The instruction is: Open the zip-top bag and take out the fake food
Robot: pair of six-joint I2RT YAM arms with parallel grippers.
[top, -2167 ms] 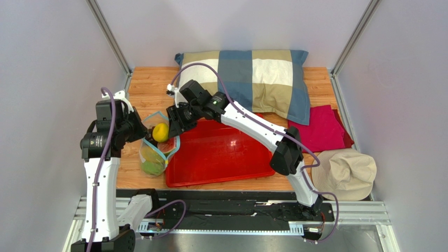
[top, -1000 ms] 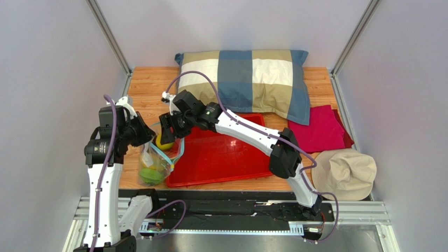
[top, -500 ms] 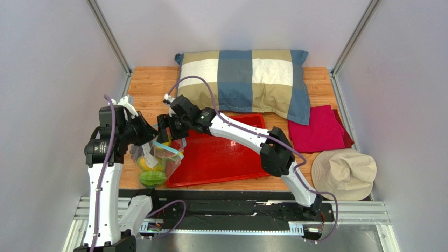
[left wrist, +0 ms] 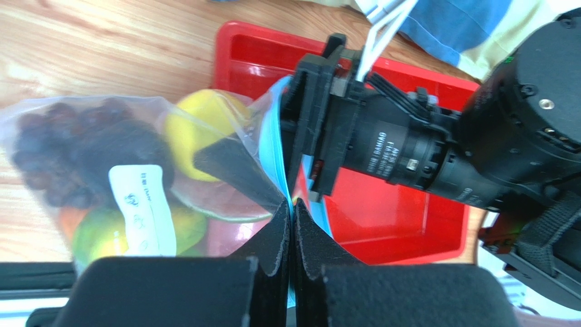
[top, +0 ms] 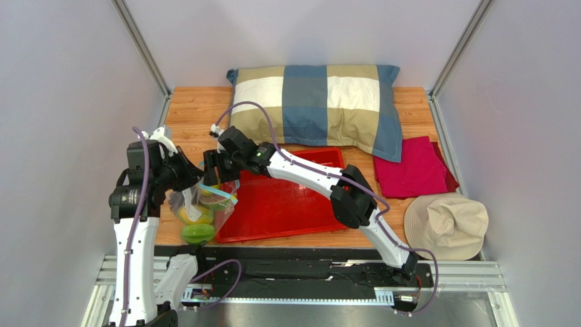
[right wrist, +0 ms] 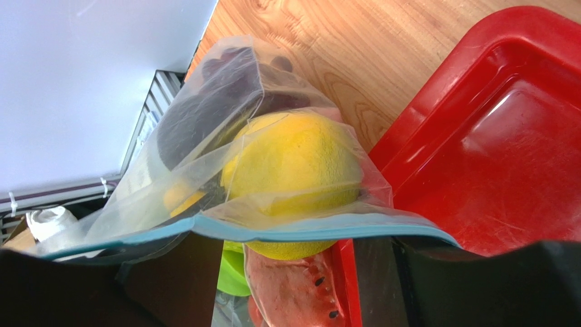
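1. Left end effector (left wrist: 292, 225) pinched together on the bag (left wrist: 136, 177) strip; the right end effector (right wrist: 286, 272) is around the yellow citrus inside.
2. Bag hangs between them, beside the tray (top: 286, 204); food (right wrist: 293, 170) all inside, removal remains.

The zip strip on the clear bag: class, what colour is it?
Blue-green; the zip strip along the zip-top bag shows best in the right wrist view.

Clear zip-top bag (top: 199, 208) with a blue-green zip strip (right wrist: 273, 228) and a white label (left wrist: 145, 204); inside, yellow citrus (right wrist: 293, 167), green star fruit (top: 196, 233), dark purple grapes (left wrist: 41, 153), pink-red watermelon slice (right wrist: 293, 289). Red tray (top: 286, 201). Checked pillow (top: 320, 102) in blue, tan and white. Magenta cloth (top: 416, 167), beige hat (top: 447, 225). Light wood-grain surface (top: 194, 109). Arms white with black joints, purple cables
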